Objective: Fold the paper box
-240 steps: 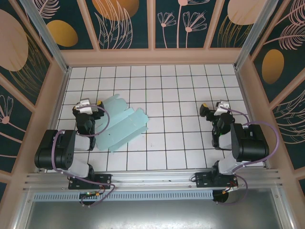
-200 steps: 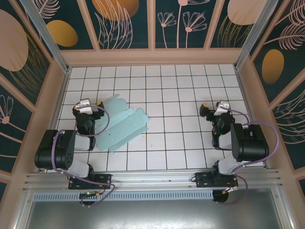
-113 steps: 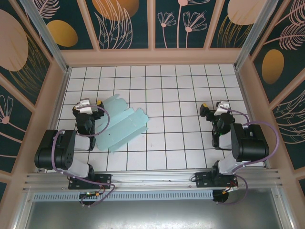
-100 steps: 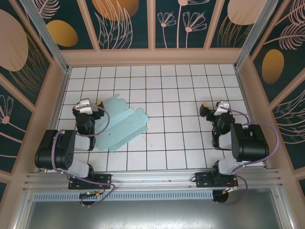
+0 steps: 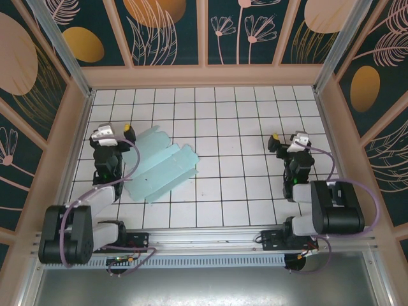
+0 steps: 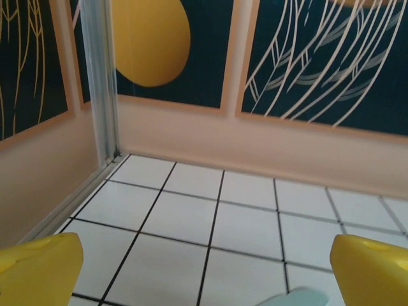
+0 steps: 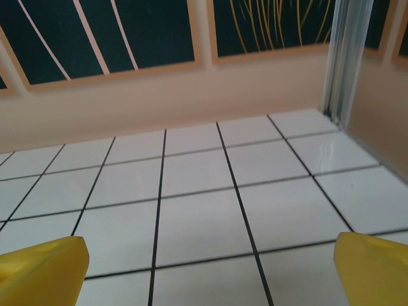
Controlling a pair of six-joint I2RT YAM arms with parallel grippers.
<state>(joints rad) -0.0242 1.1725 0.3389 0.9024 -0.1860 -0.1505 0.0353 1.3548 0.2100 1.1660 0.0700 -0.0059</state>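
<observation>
Setup from the overhead cam: a white tiled surface (image 5: pixel 223 121) inside a walled enclosure. The paper box (image 5: pixel 160 167) wasn't a box at all yet, just a flat, creased mint-blue sheet with rounded flaps, lying on the tiles with nothing folded up.

As far as I could tell, its long axis ran on a diagonal, from its near-left corner up toward its far-right flaps, so it wasn't square to the tile lines.

Left arm was clearly the closer one. The left claw (image 5: pixel 115 132) sat just beside the box's far-left edge, with the arm's wrist overlapping that edge in the overhead view. Couldn't tell whether anything was actually touching the card.

The left claw was spread wide with nothing in it. On the left wrist cam the two yellow pads (image 6: pixel 38 271) sat at opposite corners of the picture, with a tiny mint sliver of the box (image 6: pixel 296 298) poking in at the bottom, closer to the right-hand pad. So the card lay below the claw and off to its right, not centred between the fingers.

The right claw (image 5: pixel 287 139) was well apart from the box, off to the box's right, with bare tiles between them. It was wide apart and empty too. Its wrist cam had yellow pads (image 7: pixel 41 271) over bare tiles.

My guess is the right arm goes first, and it'd need to shift left and drop to catch the box.
</observation>
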